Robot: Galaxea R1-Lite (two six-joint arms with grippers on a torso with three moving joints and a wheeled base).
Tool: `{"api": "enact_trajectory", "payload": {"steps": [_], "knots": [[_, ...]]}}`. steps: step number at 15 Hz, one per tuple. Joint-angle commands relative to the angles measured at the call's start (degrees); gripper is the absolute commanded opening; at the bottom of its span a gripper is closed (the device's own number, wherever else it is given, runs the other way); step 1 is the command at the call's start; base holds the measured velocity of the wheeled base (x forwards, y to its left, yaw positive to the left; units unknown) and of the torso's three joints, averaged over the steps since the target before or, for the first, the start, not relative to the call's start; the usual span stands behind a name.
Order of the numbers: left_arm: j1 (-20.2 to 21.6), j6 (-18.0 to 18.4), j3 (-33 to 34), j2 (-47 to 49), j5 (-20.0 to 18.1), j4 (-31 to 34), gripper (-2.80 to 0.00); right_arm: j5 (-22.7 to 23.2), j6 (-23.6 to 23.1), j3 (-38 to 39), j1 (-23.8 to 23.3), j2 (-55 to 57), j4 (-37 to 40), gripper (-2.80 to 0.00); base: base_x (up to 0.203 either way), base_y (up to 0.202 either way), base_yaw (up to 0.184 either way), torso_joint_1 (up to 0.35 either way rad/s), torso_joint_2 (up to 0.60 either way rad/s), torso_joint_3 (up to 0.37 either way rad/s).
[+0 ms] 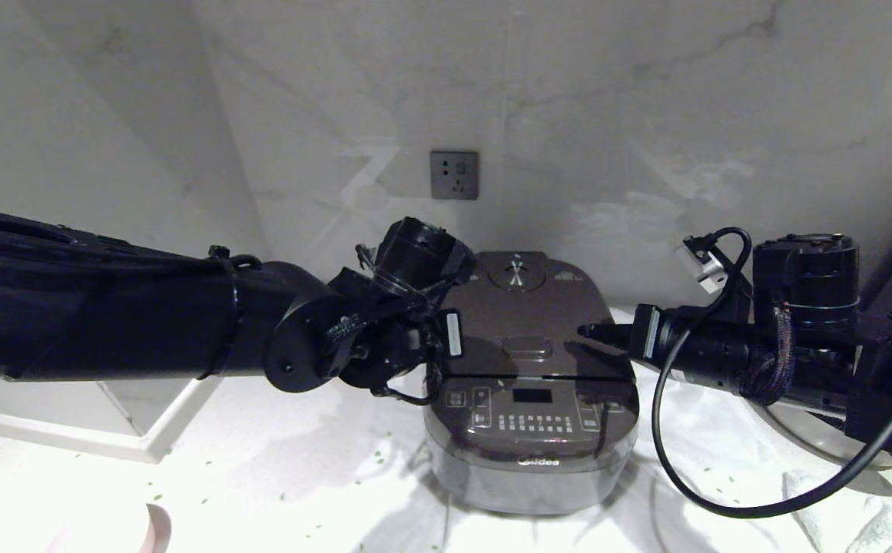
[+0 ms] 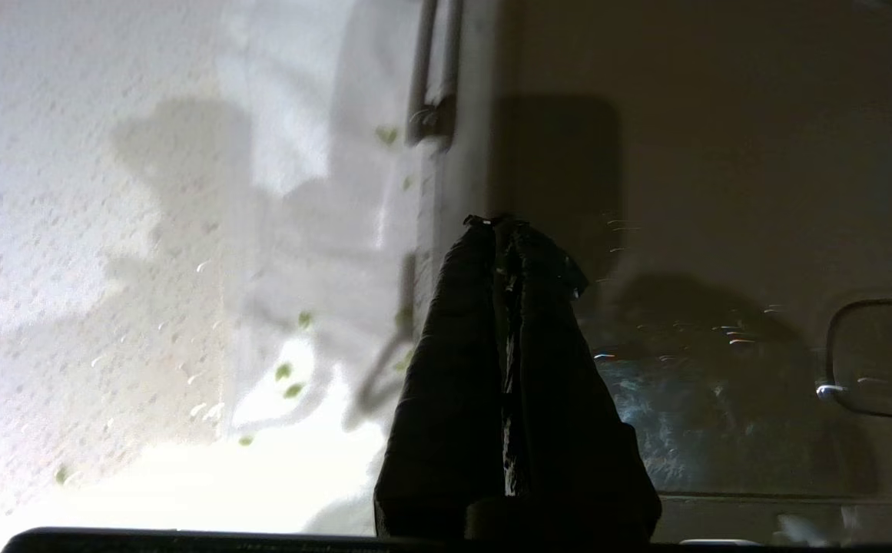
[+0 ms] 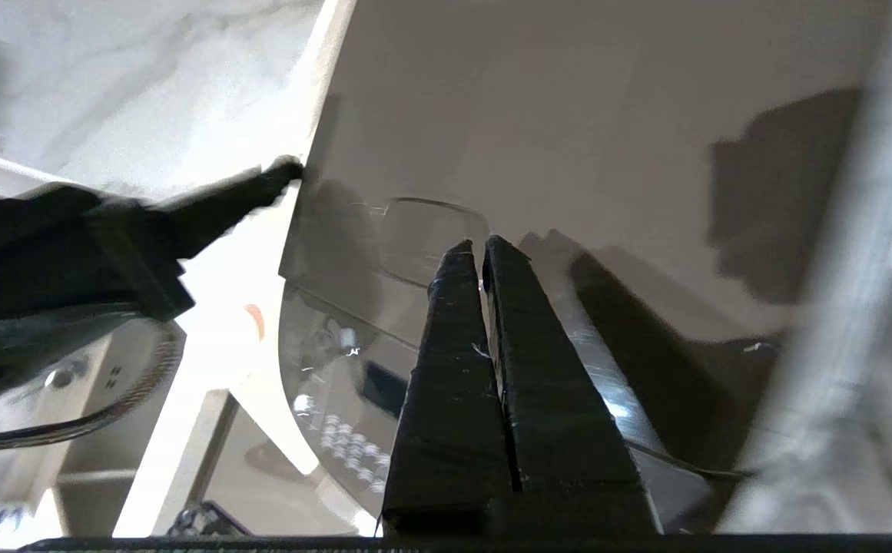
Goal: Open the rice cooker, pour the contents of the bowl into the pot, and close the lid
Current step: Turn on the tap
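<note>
The rice cooker [image 1: 530, 430] stands in the middle of the white counter with its lid [image 1: 522, 307] down, so the pot is hidden. My left gripper [image 1: 446, 355] [image 2: 495, 223] is shut and empty, its tip at the lid's left edge. Shut and empty too, my right gripper [image 1: 585, 331] [image 3: 476, 246] reaches in from the right, low over the lid beside the oval release button [image 1: 526, 347] [image 3: 430, 238]. The pink bowl [image 1: 155, 530] shows at the lower left, cut by the picture's edge. Green bits [image 1: 379, 457] [image 2: 284, 372] lie scattered on the counter.
A wall socket [image 1: 454, 174] sits on the marble wall behind the cooker. A white frame [image 1: 146, 438] lies on the counter under my left arm. The right arm's black cable [image 1: 668, 461] loops down beside the cooker. A round pale rim [image 1: 807, 434] shows under my right arm.
</note>
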Motion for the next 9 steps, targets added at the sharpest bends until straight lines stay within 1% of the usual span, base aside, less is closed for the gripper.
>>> {"api": "enact_trajectory", "payload": {"steps": [1,3,5,9], "knots": [[-0.07,-0.29,0.65,1.31,-0.35,0.16,-2.8,0.15,1.05,0.19,0.14,2.26,-0.41,-2.8,0.0,0.0,0.0,0.0,0.0,0.0],[-0.26,-0.9,0.82,2.92,-1.03,0.08,-2.8,0.48,1.87,1.54,-1.46,3.97,-0.63,-2.8,0.0,0.0,0.0,0.0,0.0,0.0],[-0.37,-1.28,0.43,3.42,-1.17,0.07,-2.8,2.04,1.86,2.11,-2.24,4.66,-0.64,-2.8,0.0,0.0,0.0,0.0,0.0,0.0],[0.09,-1.19,-2.25,1.96,-0.91,0.07,-2.8,2.48,1.83,-0.07,-2.64,3.66,-0.56,-2.8,0.0,0.0,0.0,0.0,0.0,0.0]]}}
